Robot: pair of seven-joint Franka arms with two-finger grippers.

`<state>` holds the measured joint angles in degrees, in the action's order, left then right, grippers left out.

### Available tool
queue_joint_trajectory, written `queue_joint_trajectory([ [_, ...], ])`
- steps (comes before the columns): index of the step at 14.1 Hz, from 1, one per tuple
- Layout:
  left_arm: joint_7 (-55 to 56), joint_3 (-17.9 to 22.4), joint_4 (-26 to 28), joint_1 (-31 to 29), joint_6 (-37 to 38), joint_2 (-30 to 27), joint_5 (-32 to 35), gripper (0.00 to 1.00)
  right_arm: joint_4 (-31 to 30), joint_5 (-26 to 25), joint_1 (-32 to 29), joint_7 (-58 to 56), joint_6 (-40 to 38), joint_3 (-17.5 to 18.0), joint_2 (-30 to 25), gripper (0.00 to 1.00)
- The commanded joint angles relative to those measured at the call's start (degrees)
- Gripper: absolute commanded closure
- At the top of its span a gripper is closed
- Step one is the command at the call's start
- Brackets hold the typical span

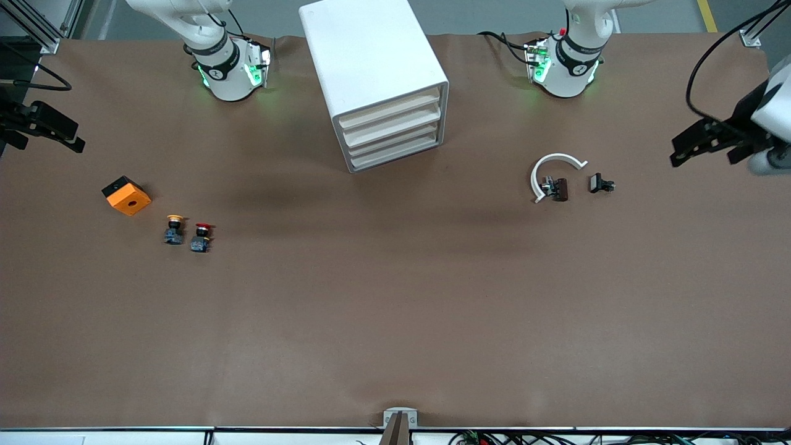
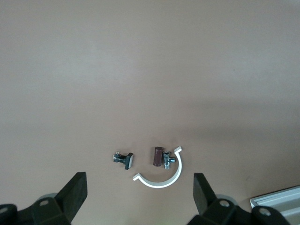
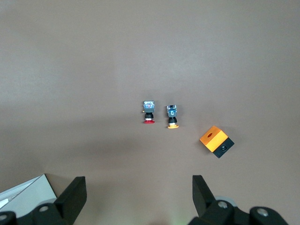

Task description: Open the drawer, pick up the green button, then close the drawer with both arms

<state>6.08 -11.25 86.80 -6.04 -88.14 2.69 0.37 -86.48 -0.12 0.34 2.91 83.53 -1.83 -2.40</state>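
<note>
Left tool: fingers apart, high over the worktop's left-arm end.
Right tool: apart, waiting likewise.
Risk: 4 alike drawers shut in the cabinet; pulling an upper one misses the button.

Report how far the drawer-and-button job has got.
Nothing looks done: all four drawers of the cabinet sit shut, and no green button shows. Nothing is in hand: the left gripper and right gripper hang open over the table's ends. Opening a lower drawer, taking the button and closing remain.
</note>
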Motion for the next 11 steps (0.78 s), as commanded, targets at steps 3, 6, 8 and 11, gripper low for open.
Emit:
queue_joint_trajectory([
  [3, 0.25, -0.45, -5.50, 5.40, 0.52, 10.39, 3.49, 0.00, 1.58, 0.91, -0.17, 0.70, -0.47, 0.77, 1.43, 0.00],
  [6, 9.17, -0.79, -5.42, 11.10, -2.82, 15.40, 3.32, 0.00, 1.58, 0.82, 1.58, 0.79, -0.38, 0.77, 2.92, 0.00],
  [8, 19.44, -0.80, -5.42, 16.30, -4.49, 19.35, 2.88, 0.00, 1.66, 0.82, 2.29, 0.79, -0.12, 0.77, 3.45, 0.00],
  [11, 32.65, -0.80, -5.42, 20.36, -9.93, 24.98, -2.72, 0.00, 1.84, 1.52, 3.17, 0.79, 1.11, 0.77, 4.68, 0.00],
])
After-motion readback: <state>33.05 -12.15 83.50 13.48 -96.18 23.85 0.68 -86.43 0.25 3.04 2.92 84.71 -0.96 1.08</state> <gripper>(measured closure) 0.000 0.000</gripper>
